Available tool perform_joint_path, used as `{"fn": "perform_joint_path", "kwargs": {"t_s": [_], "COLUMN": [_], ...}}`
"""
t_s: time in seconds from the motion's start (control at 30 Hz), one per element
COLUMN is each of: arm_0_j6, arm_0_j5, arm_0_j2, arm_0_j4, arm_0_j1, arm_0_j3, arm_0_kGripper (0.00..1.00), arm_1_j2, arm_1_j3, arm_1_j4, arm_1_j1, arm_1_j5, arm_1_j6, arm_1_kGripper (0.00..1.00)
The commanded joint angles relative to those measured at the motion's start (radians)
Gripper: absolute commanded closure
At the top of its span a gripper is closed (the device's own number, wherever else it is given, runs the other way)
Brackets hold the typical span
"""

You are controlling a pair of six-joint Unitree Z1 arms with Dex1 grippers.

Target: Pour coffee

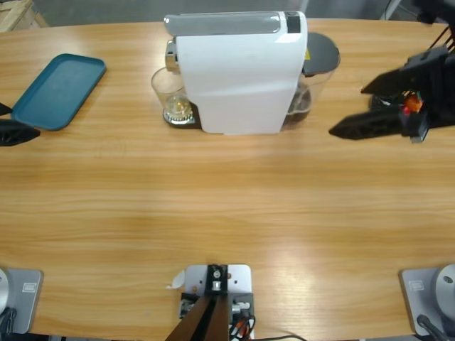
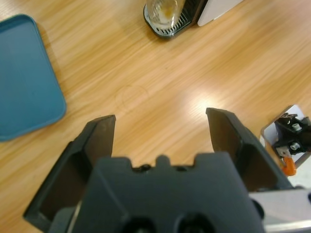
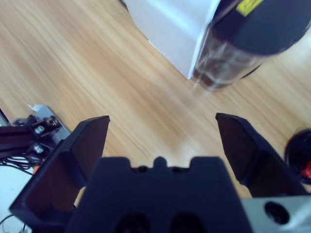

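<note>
A clear glass [image 1: 169,96] stands on the drip tray of the white coffee machine [image 1: 238,71] at the far middle of the worktop [image 1: 227,206], holding only a thin amber-brown trace of coffee [image 2: 166,8] at its bottom. The left hand [image 2: 160,131] hovers with jaws apart over bare wood near the left edge, just beside the teal tray [image 1: 58,89]. The right hand [image 1: 348,110], jaws also apart, hangs near the machine's clear water tank [image 3: 238,53], with broad open wood across the near half.
</note>
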Motion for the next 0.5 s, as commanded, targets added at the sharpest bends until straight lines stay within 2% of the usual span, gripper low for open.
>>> {"fn": "perform_joint_path", "kwargs": {"t_s": [0.03,0.17,0.27,0.5], "arm_0_j6": [-0.009,-0.037,-0.034,-0.062], "arm_0_j5": [-0.037,-0.053,-0.04,0.04], "arm_0_j2": [0.022,0.029,0.031,-0.146], "arm_0_j4": [-0.102,-0.196,-0.198,-0.006], "arm_0_j1": [-0.009,-0.01,-0.01,-0.015], "arm_0_j3": [0.082,0.148,0.145,0.083], "arm_0_kGripper": [0.184,0.184,0.184,0.179], "arm_1_j2": [-0.041,-0.037,-0.02,-0.039], "arm_1_j3": [0.124,0.136,0.135,0.081], "arm_1_j4": [-0.046,-0.062,-0.07,0.02], "arm_1_j1": [0.013,0.014,0.016,0.016], "arm_1_j5": [0.004,-0.004,-0.007,-0.016], "arm_1_j6": [0.011,0.011,0.01,-0.002], "arm_1_kGripper": [0.025,0.027,0.027,0.023]}}
